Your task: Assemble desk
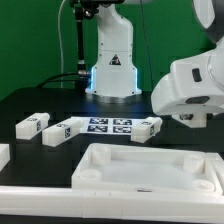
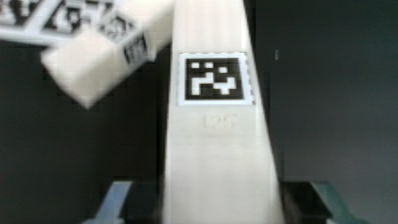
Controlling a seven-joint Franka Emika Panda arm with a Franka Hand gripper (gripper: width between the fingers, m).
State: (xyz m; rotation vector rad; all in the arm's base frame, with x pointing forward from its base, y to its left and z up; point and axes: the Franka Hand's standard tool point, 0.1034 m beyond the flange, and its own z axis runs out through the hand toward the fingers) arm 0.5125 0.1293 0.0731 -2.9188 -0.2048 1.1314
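Observation:
In the wrist view a long white desk leg (image 2: 221, 120) with a black-and-white tag runs between my fingers (image 2: 125, 200). Both fingers lie against its sides, so the gripper (image 2: 221, 202) is shut on it. A second leg (image 2: 98, 55) lies slanted beside its far end. In the exterior view the gripper (image 1: 186, 117) is at the right, low over the table, and the held leg shows just below the hand. The rimmed desk top (image 1: 150, 165) lies in front. Loose legs lie at the left (image 1: 32, 124), beside it (image 1: 60, 131) and by the board (image 1: 147, 127).
The marker board (image 1: 108, 125) lies flat in the middle of the black table. The robot base (image 1: 112, 60) stands behind it. Another white part (image 1: 3, 155) shows at the exterior view's left edge.

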